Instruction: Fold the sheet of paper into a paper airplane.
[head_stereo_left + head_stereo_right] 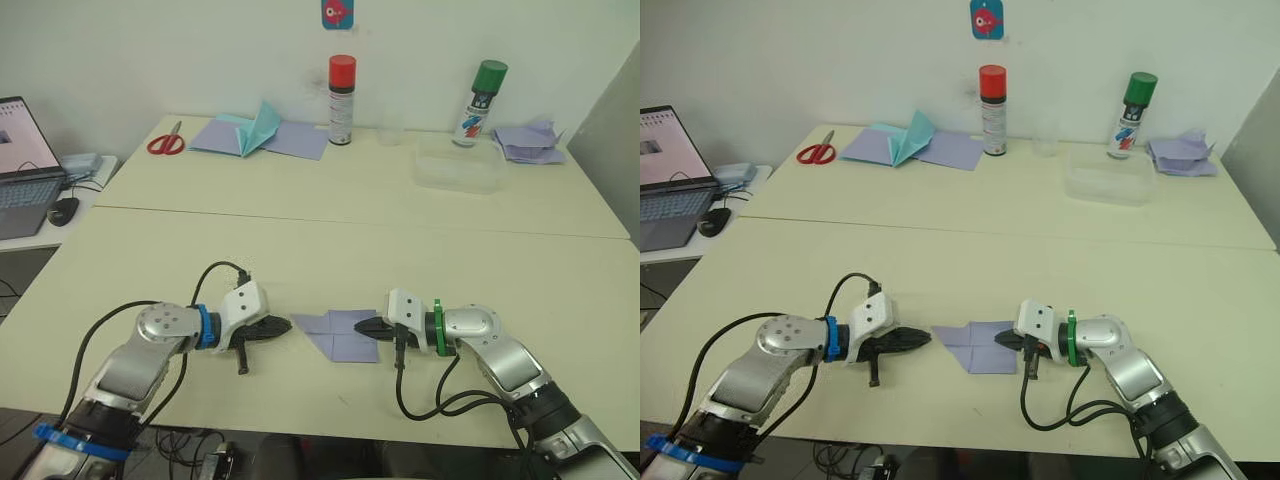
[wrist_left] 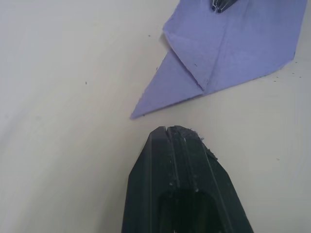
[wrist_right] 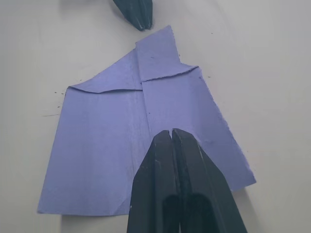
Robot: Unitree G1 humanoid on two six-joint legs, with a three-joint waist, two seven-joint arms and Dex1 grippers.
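Your sheet of paper (image 1: 342,333) lies flat on the counter (image 1: 420,260) between both hands; left hand (image 1: 283,327) closed just off its point; right hand (image 1: 366,327) closed over its edge; it looks light and slippery, so pin it and pinch edges.

- Left gripper (image 1: 285,325): fingers pressed together, arm low, pointing toward the right arm.
- Right gripper (image 1: 362,326): fingers closed tip to tip, pointing toward the left.
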